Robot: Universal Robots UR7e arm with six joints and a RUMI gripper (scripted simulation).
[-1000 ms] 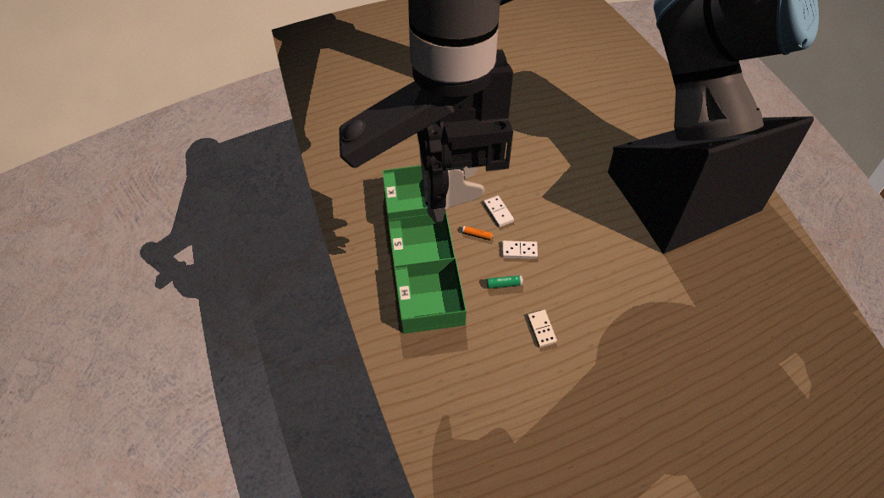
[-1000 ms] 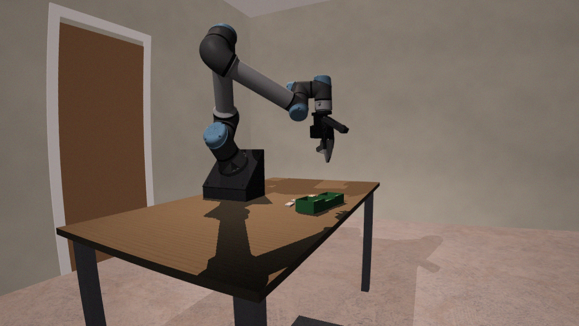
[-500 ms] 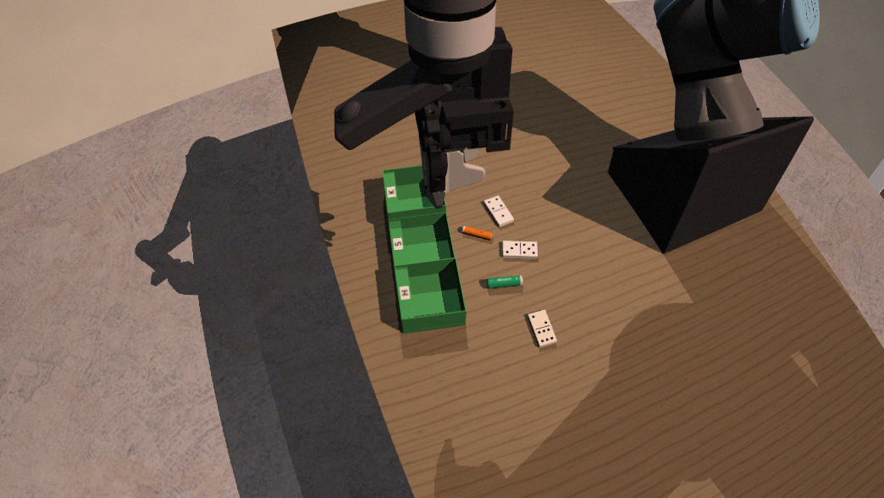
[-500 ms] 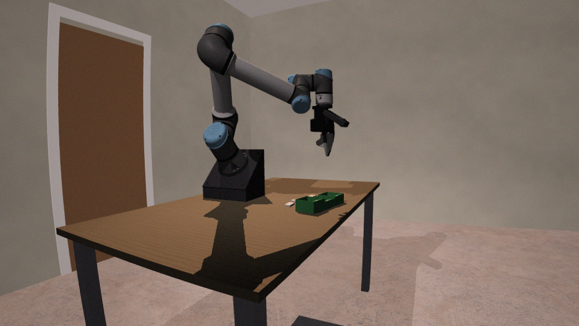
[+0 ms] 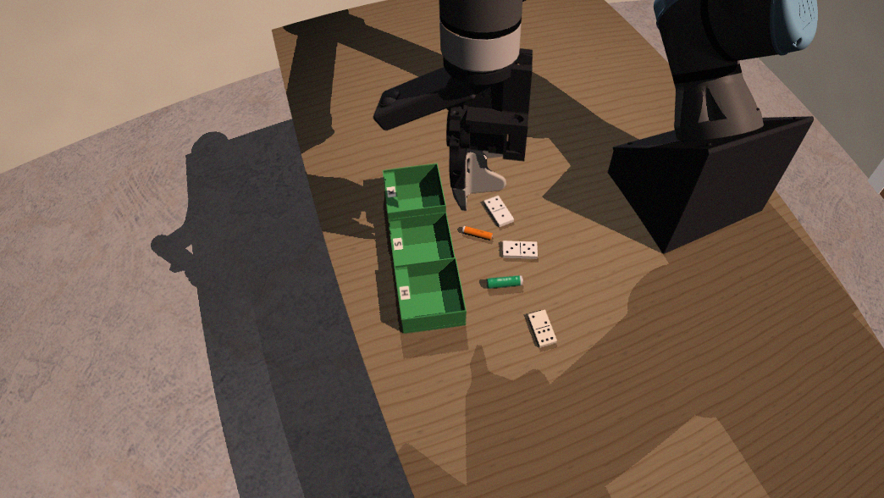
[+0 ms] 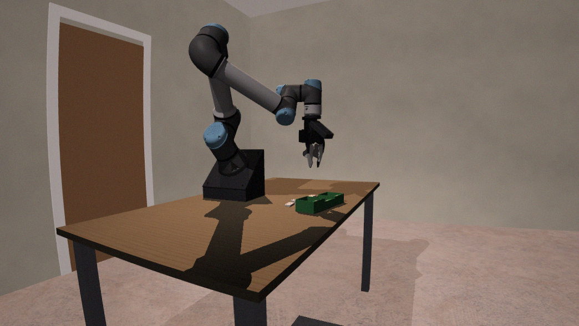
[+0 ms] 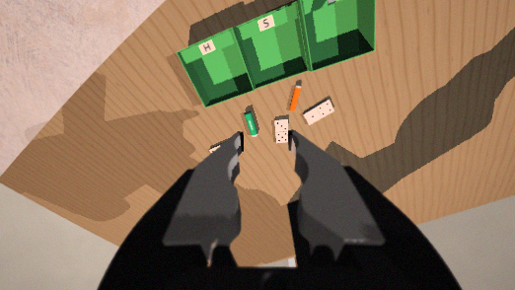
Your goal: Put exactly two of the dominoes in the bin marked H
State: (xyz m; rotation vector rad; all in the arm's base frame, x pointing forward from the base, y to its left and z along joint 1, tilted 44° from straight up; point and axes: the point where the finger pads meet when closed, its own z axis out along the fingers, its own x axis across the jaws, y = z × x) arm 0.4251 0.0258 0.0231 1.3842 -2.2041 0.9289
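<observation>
Dominoes first: I count three, all flat on the surface (image 5: 680, 371) to the right of the green bin row in the top view, the far domino (image 5: 498, 210), the middle domino (image 5: 519, 249) and the near domino (image 5: 541, 328). Two distractors lie among them, an orange marker (image 5: 477, 232) and a green battery (image 5: 505, 282). Three bins sit in a line, with bin H (image 5: 427, 296) nearest, and as far as I can see it has nothing in it, so none of the two needed dominoes are in. The tool (image 7: 265, 139) hangs well above the surface, jaws partly apart and holding nothing, probably lining up a pick.
</observation>
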